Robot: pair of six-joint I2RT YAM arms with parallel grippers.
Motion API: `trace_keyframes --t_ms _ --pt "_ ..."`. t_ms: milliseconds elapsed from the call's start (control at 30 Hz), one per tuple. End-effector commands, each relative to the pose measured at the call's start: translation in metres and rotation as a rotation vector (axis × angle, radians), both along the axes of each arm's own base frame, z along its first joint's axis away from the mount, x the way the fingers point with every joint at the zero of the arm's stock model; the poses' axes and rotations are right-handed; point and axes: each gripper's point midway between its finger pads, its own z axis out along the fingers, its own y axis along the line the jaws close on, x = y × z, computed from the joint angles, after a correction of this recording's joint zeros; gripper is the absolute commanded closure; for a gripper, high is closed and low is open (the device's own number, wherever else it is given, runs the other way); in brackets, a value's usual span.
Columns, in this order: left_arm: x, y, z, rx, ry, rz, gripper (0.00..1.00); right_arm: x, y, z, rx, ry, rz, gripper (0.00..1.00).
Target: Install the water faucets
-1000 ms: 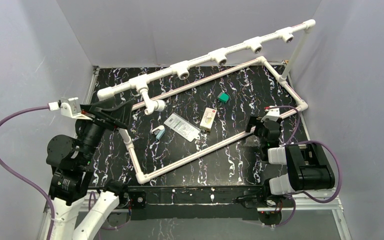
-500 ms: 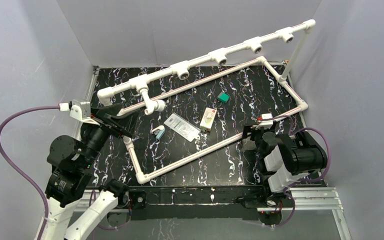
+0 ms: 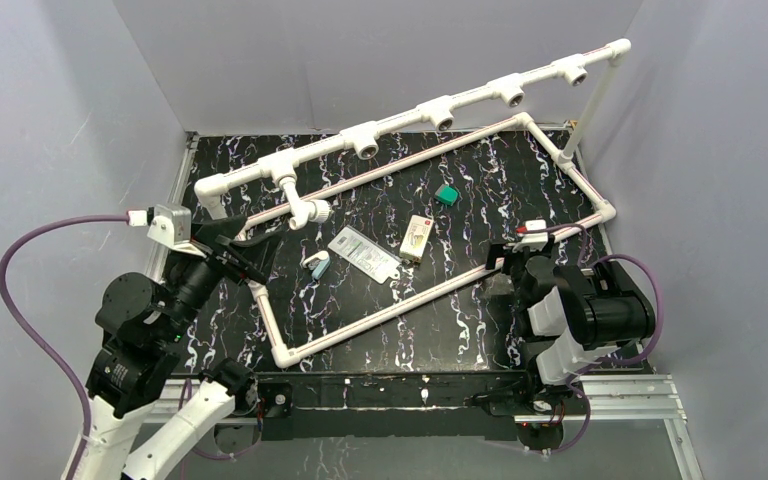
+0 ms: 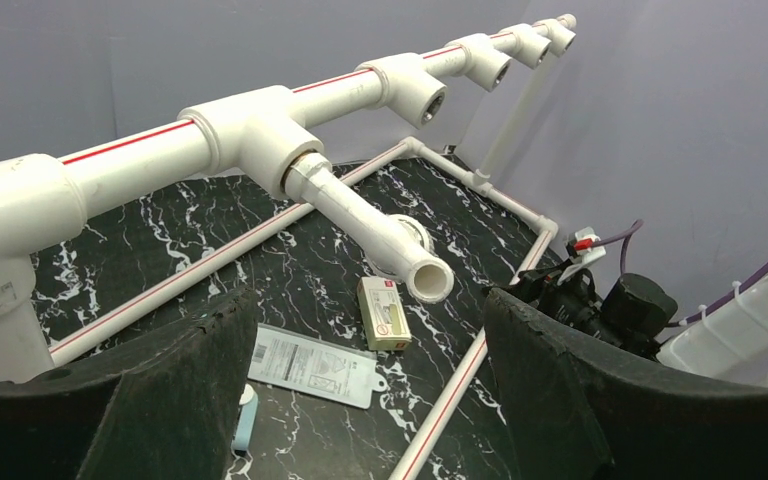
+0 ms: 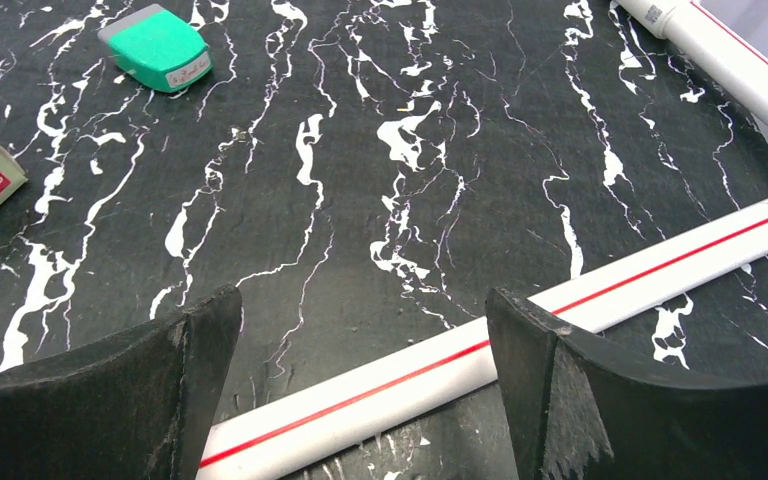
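Note:
One white water faucet [image 3: 305, 208] hangs screwed into the leftmost tee socket of the raised pipe rail [image 3: 400, 118]. In the left wrist view the faucet [image 4: 360, 215] points its open spout toward me. The other sockets along the rail [image 4: 415, 85] are open. My left gripper [image 3: 250, 243] is open and empty, low beside the rail's left end, a short way from the faucet; in its own view its centre [image 4: 367, 330] lies below the spout. My right gripper [image 3: 508, 262] is open and empty, and in its own view [image 5: 360, 300] it hangs over the frame pipe [image 5: 560, 330].
A white pipe frame [image 3: 380, 312] lies on the black marbled mat. Inside it lie a flat packet [image 3: 363, 252], a small box [image 3: 416, 238], a green item [image 3: 447, 194] and a small light-blue and white item [image 3: 317, 265]. Grey walls close in on three sides.
My left gripper drew back from the faucet toward the near side, then shifted slightly right, staying open. My right arm swung its elbow up while its gripper stayed over the frame pipe.

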Motion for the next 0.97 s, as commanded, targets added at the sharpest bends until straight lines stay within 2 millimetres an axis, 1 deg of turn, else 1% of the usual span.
trace_keyframes --t_ms 0,200,633,700,733,800,867,933 --pt "-0.002 0.004 -0.003 0.030 -0.008 0.012 0.20 0.012 -0.003 0.013 0.016 -0.032 -0.015 0.01" --pt "-0.003 0.002 -0.005 0.042 -0.009 0.001 0.20 0.016 -0.006 0.010 0.026 -0.009 -0.023 0.01" --pt "0.009 -0.013 -0.020 0.091 0.044 -0.033 0.20 0.026 -0.007 0.002 0.055 0.049 0.001 0.01" --pt "0.009 -0.014 -0.019 0.092 0.044 -0.040 0.20 0.026 -0.007 0.001 0.057 0.052 0.004 0.01" --pt "0.009 -0.015 -0.018 0.090 0.043 -0.043 0.20 0.027 -0.007 -0.002 0.057 0.069 0.004 0.02" --pt "0.009 -0.017 -0.017 0.083 0.048 -0.050 0.20 0.034 -0.010 -0.006 0.078 0.098 0.010 0.01" --pt "0.009 -0.017 -0.015 0.069 0.048 -0.053 0.20 0.032 -0.011 -0.003 0.101 0.090 0.018 0.01" --pt "0.005 -0.023 -0.011 0.059 0.043 -0.087 0.20 0.029 -0.011 0.000 0.103 0.074 0.018 0.01"
